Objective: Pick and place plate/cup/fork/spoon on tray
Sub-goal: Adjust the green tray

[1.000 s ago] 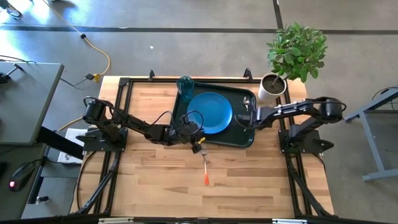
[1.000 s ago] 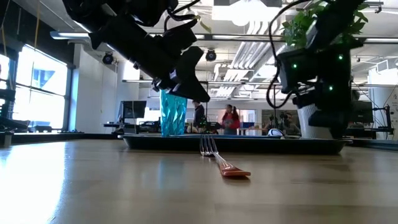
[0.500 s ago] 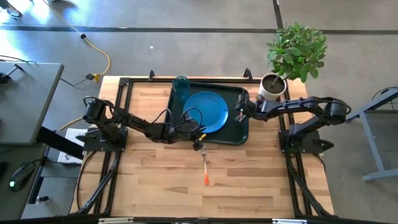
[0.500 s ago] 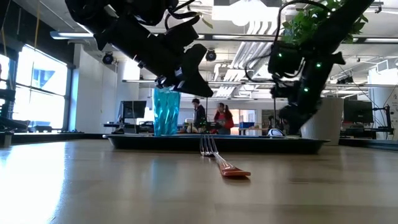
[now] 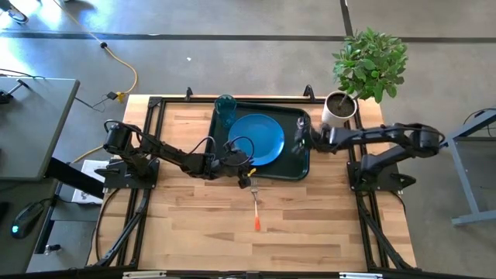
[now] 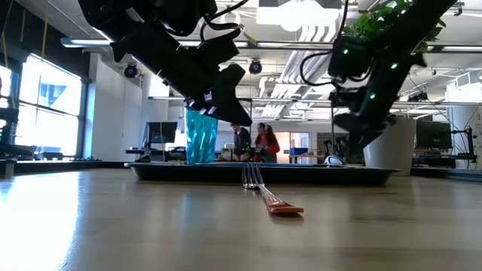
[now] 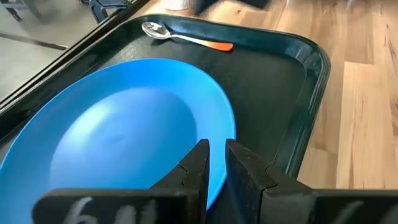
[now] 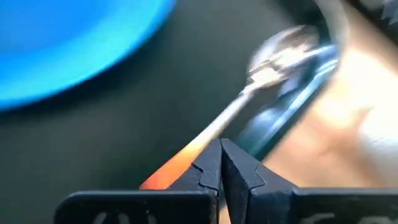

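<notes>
The dark-green tray (image 5: pixel 302 167) lies at the table's far middle. The blue plate (image 5: pixel 260 139) lies flat on it, the teal cup (image 5: pixel 225 108) stands in its far left corner, and the spoon (image 7: pixel 186 38) lies near its right rim. The fork (image 5: pixel 255 205) lies on the bare table near the tray, tines toward it. My left gripper (image 7: pixel 217 149) hovers over the plate's near edge, open by a narrow gap and empty. My right gripper (image 8: pixel 221 152) is shut and empty above the spoon's orange handle (image 8: pixel 168 171).
A white pot with a green plant (image 5: pixel 338 108) stands at the far right corner, just behind my right arm. Bare wood lies around the fork and toward the near edge. People move in the room beyond the table.
The tray with plate, cup and spoon has slid a little toward the table's left edge and still lies slightly askew to it. My right gripper went left with it, then rose and drew back slightly toward the right.
</notes>
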### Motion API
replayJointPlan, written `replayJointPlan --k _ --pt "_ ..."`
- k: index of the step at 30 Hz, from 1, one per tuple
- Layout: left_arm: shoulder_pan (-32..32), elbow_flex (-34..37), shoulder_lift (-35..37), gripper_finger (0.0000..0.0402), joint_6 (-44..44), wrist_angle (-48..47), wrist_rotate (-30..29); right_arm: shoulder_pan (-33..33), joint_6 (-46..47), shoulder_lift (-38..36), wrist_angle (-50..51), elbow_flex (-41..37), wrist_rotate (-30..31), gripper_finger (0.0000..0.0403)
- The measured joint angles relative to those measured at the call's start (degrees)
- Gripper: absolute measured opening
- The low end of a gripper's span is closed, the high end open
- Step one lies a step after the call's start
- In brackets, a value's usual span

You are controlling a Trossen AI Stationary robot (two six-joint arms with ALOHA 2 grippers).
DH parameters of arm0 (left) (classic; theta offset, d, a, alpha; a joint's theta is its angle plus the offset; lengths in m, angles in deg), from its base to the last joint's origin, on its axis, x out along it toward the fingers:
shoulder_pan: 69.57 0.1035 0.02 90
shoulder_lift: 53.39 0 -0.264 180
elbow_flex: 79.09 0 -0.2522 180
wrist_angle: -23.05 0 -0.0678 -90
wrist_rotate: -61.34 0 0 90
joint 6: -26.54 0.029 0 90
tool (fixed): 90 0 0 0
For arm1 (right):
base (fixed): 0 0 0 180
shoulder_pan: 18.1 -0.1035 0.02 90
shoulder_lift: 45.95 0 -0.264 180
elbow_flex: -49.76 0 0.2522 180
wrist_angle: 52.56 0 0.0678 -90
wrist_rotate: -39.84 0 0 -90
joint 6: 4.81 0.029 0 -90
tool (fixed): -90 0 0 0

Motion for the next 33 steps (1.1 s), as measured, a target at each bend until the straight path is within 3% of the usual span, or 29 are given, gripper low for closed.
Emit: replayJointPlan --k 7,12,18,22,27,33 --pt "-0.1 0.0 0.0 0.0042 -2.0 -0.6 -4.5 -26.6 16.5 -5.6 1.4 -1.7 1.8 0.0000" --pt "-0.2 0.0 0.0 0.0042 -3.3 0.6 -6.2 -36.0 24.4 -2.7 -0.6 -1.7 1.8 0.0000" --pt "-1.4 0.0 0.0 0.0042 -3.4 1.6 -6.1 -39.4 24.2 3.9 -6.7 -1.7 -1.2 0.0000" --pt "-1.8 0.0 0.0 0.0042 -0.8 1.4 -6.3 -37.7 24.2 7.5 -5.7 -1.7 -1.4 0.0000" --pt "-1.8 0.0 0.0 0.0042 -0.3 -0.1 -7.3 -33.8 22.2 8.2 -5.0 -1.5 4.3 0.0000" --pt "-1.3 0.0 0.0 0.0042 -7.3 -4.2 -16.7 -30.5 25.1 8.0 -7.1 1.6 1.6 0.0002"
